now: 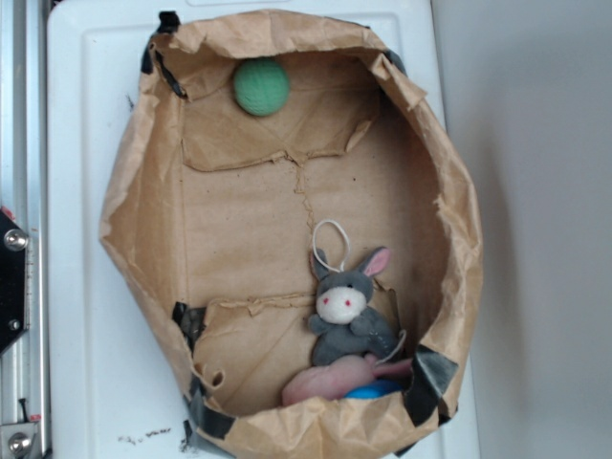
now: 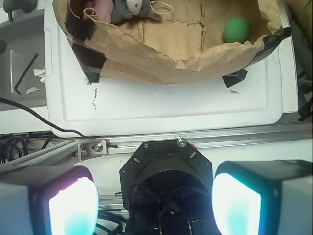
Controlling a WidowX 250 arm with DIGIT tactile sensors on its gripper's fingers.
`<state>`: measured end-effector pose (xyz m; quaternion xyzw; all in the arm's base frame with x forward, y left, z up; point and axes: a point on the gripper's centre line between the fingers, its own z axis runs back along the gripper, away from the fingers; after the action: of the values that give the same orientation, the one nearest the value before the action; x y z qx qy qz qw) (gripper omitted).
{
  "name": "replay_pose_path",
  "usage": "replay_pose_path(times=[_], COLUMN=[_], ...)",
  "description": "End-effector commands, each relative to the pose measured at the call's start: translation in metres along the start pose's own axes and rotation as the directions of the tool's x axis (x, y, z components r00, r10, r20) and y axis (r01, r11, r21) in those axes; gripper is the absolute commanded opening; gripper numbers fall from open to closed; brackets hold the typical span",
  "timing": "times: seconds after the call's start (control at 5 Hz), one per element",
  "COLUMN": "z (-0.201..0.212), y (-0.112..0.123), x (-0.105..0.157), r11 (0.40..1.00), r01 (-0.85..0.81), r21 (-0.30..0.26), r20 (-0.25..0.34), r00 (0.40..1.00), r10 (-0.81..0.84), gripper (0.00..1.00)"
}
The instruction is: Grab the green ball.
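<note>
In the wrist view the left finger and right finger stand wide apart at the bottom edge, their pads glowing, with nothing between them; the gripper is spread open and holds nothing. Beyond the fingers runs a metal rail, then a white tray, and on it a brown paper bag with its rim rolled down. Far ahead of the left finger, inside the bag, lie the pink toy and the grey bunny. The ball sits well ahead of the right finger, inside the bag near its corner, apart from the other toys. In the exterior view the ball rests at the bag's top end, the bunny and a blue object at the other.
</note>
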<state>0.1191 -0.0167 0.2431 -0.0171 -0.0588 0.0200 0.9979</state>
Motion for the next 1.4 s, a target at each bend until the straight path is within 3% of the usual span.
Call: replay_pose_path(times=[0.0, 0.4, 0.6, 0.8, 1.2], z=[0.0, -0.024, -0.042, -0.065, -0.086], y=[0.0, 0.049, 0.069, 0.076, 0.099], x=[0.0, 0.044, 0.056, 0.085, 0.14], r11=[1.0, 0.994, 0.977, 0.975, 0.966], r01=[0.0, -0.101, -0.191, -0.184, -0.236], r21=[0.0, 0.052, 0.09, 0.125, 0.101], r20=[0.0, 0.089, 0.079, 0.056, 0.057], r00=[1.0, 0.991, 0.98, 0.982, 0.971], r10=[0.0, 0.096, 0.185, 0.178, 0.231], gripper=[1.0, 1.0, 1.0, 1.0, 1.0])
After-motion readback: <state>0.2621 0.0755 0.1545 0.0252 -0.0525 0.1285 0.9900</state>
